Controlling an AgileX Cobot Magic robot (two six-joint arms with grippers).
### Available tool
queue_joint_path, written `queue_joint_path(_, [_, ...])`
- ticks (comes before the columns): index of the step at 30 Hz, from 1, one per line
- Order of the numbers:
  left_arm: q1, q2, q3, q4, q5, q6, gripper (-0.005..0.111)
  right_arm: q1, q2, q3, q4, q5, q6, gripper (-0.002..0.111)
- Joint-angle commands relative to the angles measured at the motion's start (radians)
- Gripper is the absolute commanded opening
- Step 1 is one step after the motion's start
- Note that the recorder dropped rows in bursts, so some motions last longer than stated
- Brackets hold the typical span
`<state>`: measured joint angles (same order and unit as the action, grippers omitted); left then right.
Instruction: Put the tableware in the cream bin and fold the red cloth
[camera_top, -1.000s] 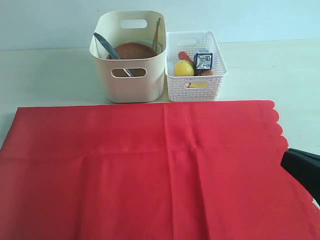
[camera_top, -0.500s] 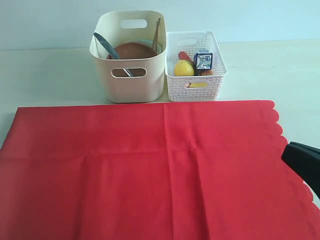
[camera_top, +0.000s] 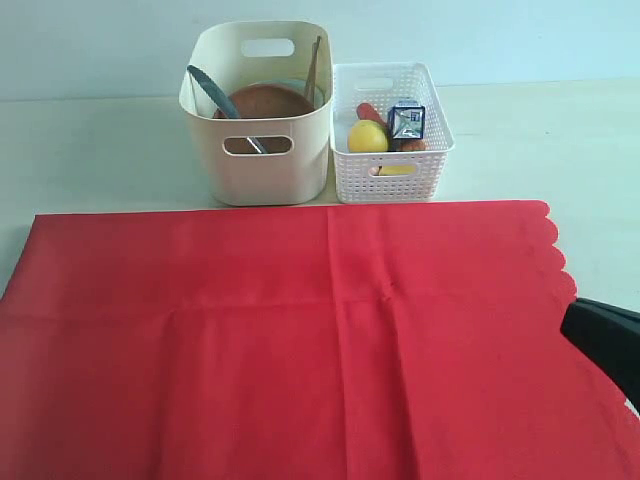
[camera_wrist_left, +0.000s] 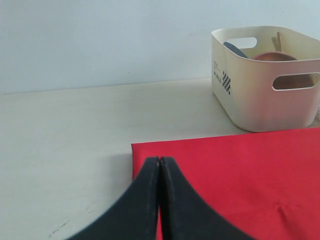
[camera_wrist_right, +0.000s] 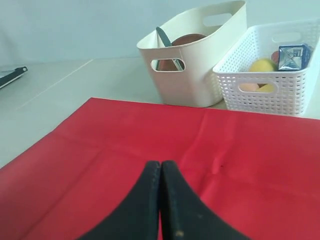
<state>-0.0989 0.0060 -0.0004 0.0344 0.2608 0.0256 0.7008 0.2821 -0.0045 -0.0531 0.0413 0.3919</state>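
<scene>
The left gripper (camera_wrist_left: 159, 160) has its jaws pressed together with nothing between them, and its tips are out to the left, short of the red cloth's far left corner. The cloth lies spread flat over the near part of the table (camera_top: 100, 140), with its scalloped edge on the right. Just past its far edge stands the cream bin (camera_top: 262, 160). It holds a reddish-brown plate (camera_top: 265, 100), a dark utensil (camera_top: 208, 88) leaning at the left, and chopsticks (camera_top: 314, 62) at the right. Just beside the bin on the right sits a white basket (camera_top: 392, 185) with a lemon (camera_top: 367, 137) and a milk carton (camera_top: 406, 120). The right gripper (camera_wrist_right: 160, 164), jaws together and empty, hangs over the cloth's near right part.
</scene>
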Motion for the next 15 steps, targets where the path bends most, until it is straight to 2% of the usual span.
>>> queue_joint_path(1, [-0.004, -0.006, 0.000, 0.005, -0.004, -0.005, 0.003, 0.002, -0.006, 0.005, 0.010, 0.013, -0.031, 0.000])
queue_joint_path(15, [-0.004, -0.006, 0.000, 0.005, -0.004, -0.005, 0.003, 0.002, -0.006, 0.005, 0.010, 0.013, -0.029, 0.000])
